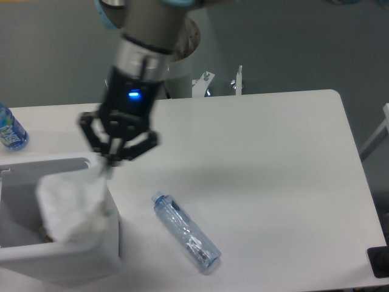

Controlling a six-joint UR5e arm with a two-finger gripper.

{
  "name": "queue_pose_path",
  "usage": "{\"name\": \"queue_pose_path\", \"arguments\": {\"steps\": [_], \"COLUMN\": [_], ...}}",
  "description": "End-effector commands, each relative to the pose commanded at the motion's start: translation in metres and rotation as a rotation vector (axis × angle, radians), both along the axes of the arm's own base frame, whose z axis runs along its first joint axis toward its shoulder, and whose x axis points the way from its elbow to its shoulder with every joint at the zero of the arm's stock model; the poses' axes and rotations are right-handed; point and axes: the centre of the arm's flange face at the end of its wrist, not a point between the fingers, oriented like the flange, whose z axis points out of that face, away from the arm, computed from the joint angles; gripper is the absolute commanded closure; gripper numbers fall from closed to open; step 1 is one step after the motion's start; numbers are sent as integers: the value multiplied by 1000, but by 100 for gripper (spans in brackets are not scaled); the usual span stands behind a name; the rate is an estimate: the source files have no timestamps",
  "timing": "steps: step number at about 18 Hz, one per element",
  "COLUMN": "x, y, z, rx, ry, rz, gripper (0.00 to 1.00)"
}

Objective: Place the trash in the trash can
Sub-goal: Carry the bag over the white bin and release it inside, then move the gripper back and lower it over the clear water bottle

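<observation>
From my feed, the gripper (111,163) is pinched on the top of the plastic bag (70,207), which hangs over the right side of the trash can (55,261). The clear bottle (185,231) lies on the table (273,182), and a blue-label bottle (9,129) sits at the far left edge.

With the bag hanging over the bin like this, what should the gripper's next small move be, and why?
Probably open and release. The gripper holds the plastic bag by its top, and the bag hangs over the trash can opening, its right edge near the rim. A slight shift left first might be safer. The clear bottle lies on the table, waiting.
</observation>
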Motion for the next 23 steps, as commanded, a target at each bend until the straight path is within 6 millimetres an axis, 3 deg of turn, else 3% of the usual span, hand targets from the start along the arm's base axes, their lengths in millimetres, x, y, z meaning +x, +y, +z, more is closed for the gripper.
{"name": "queue_pose_path", "arguments": {"steps": [1,2,5,8,11,12,14,17,22,23], "x": [5,7,6,0,-47,-69,-118,-167,-242,-248], "y": [2,3,2,-1,-9,-7,4,4,8,10], "z": [-1,1,14,11,26,22,-2,-45,-164,-179], "rx": [4,17,40,34,49,42,6,-78,-269,-287], "ry": [7,22,12,2,-29,-49,-73,-55,-55,-63], "rz": [-17,-28,7,27,156,205,287,377,468,467], "gripper": [61,4,0,0,0,0,0,0,0,0]}}
